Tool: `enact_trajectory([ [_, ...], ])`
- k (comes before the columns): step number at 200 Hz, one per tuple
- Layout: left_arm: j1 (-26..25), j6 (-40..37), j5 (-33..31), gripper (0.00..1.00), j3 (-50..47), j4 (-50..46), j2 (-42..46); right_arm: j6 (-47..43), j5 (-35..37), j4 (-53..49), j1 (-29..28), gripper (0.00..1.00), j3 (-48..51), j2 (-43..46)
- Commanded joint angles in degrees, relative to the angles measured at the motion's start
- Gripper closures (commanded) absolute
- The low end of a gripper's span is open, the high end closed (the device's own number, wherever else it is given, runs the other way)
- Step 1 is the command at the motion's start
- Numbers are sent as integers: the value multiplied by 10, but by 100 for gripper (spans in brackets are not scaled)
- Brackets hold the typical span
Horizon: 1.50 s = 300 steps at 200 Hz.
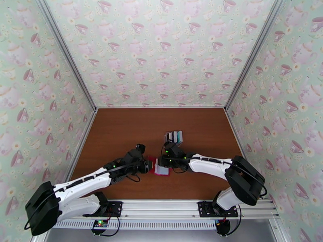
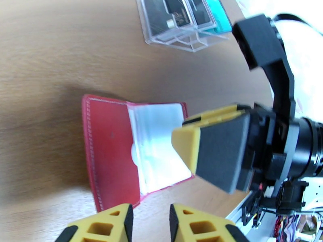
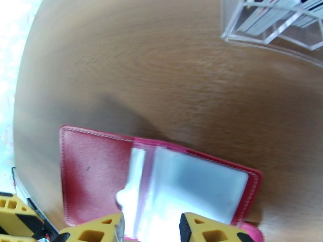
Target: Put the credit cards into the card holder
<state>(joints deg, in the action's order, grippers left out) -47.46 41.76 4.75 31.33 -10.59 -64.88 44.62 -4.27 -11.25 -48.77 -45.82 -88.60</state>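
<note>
Grippers flank the open card holder (image 3: 93, 170); no card in hand.
Both are part-spread and empty: the left gripper (image 2: 150, 216) at the holder's edge, the right gripper (image 3: 151, 226) over its clear pockets, possibly brushing one. Beyond the holder, the credit cards (image 2: 200, 13) stand in a clear rack (image 2: 177, 39). Judged step: pocket readied; next, fetch a card.
</note>
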Motion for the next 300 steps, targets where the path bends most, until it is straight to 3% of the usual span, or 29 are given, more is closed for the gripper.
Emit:
enact_trajectory([
  [1, -2, -5, 14, 70, -20, 28, -13, -21, 38, -42, 1, 59, -21, 11],
  [110, 3, -11, 18, 71, -65, 102, -78, -32, 45, -49, 1, 60, -36, -14],
  [207, 4, -6, 11, 70, -91, 120, -85, -37, 42, -47, 1, 61, -53, -36],
  [300, 8, 4, 17, 68, -107, 144, -95, -60, 85, -85, 1, 61, -69, -61],
])
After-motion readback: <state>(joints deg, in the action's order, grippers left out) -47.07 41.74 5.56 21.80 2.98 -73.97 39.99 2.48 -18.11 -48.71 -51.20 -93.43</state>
